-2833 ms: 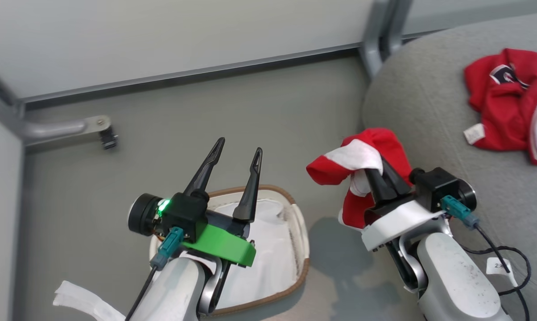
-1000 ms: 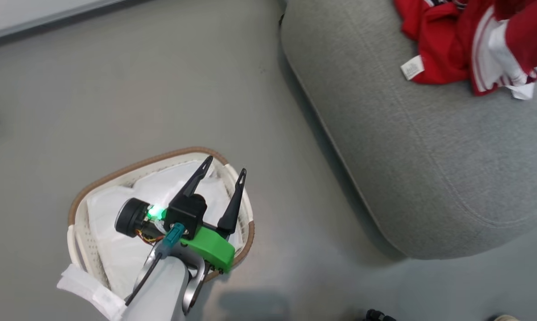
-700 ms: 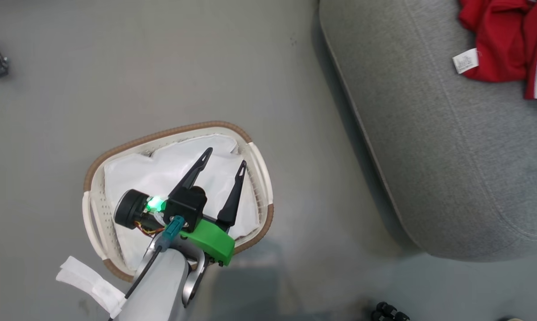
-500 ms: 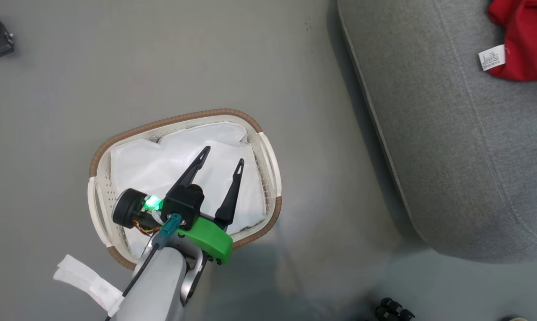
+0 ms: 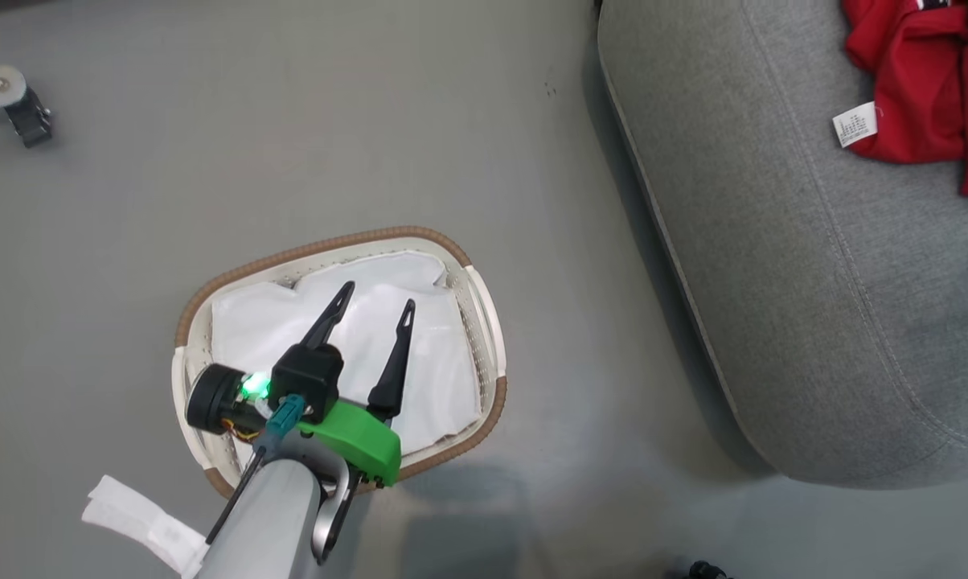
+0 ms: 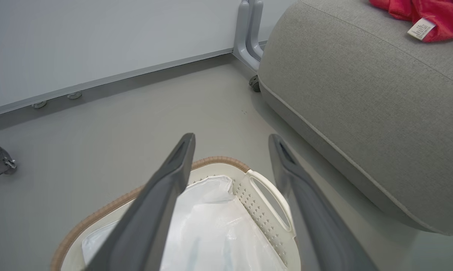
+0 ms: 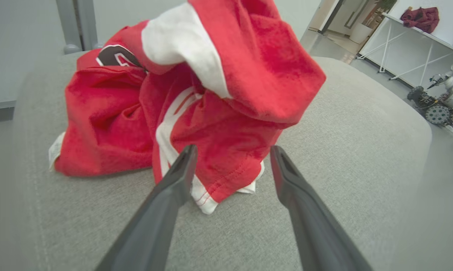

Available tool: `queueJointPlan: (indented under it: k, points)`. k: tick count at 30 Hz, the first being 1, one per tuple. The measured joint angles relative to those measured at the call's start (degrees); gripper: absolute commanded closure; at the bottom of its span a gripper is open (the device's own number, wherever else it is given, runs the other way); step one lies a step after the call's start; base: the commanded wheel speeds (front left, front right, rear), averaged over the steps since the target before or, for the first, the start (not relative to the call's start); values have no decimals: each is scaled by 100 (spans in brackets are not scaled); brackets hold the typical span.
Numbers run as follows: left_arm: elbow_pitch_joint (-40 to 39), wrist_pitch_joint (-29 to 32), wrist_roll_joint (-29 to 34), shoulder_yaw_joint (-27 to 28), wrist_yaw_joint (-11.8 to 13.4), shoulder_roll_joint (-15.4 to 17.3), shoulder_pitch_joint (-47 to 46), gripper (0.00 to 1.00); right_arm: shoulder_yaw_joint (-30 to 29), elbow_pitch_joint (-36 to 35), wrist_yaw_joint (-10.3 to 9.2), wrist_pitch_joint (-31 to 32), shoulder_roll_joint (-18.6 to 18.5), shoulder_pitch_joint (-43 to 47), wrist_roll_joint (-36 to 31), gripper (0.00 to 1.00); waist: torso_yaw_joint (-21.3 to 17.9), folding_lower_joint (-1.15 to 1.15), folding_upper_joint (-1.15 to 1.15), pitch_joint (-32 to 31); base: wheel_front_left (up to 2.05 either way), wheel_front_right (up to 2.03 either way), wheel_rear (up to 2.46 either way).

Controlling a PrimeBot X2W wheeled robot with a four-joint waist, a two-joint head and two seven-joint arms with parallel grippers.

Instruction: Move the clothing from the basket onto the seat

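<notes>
Red clothing (image 5: pixel 926 88) with white stripes and a white tag lies on the grey seat (image 5: pixel 814 265) at the upper right of the head view. In the right wrist view the clothing (image 7: pixel 196 101) is a crumpled heap on the seat (image 7: pixel 324 169), and my right gripper (image 7: pixel 232 152) stands open just in front of it, its fingers apart from the fabric. The white basket (image 5: pixel 484 322) with a brown rim sits on the floor and holds a white liner sheet (image 5: pixel 420 354). My left gripper (image 5: pixel 375 295) hangs open above the basket (image 6: pixel 264 195), with nothing between its fingers.
A grey floor (image 5: pixel 331 137) lies between basket and seat. A castor on a metal foot (image 5: pixel 18 112) stands at the far left. A wall with a skirting rail (image 6: pixel 117 77) and a metal frame leg (image 6: pixel 249 34) stand beyond. White tape (image 5: pixel 142 523) hangs from my left forearm.
My right gripper carried a red garment to the seat and opened, leaving it on the heap. The head camera shifted; the left gripper stayed open over the basket.
</notes>
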Motion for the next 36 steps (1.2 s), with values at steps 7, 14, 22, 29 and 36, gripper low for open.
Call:
queueJointPlan:
  k: [7,14,22,29,36]
  points:
    - [-47,1,-34,388,45,-54,257,0,545,-761,0,1,449,726,338,0,77,0,0,-389,0,0,0]
    - [-212,0,-118,766,256,-85,510,0,1404,-1116,0,0,864,898,521,0,424,0,0,-693,0,0,0]
    - [-377,0,-323,1110,511,-91,564,0,2318,-1123,0,0,1127,692,591,0,913,0,0,-921,0,0,0]
    - [-366,0,-331,1402,565,-90,672,0,2871,-1189,0,0,1211,726,750,0,1264,0,0,-1145,0,0,0]
    - [-378,0,-343,1623,592,-90,1051,0,3100,-1202,0,0,1222,1184,965,0,1370,0,0,-1487,0,0,0]
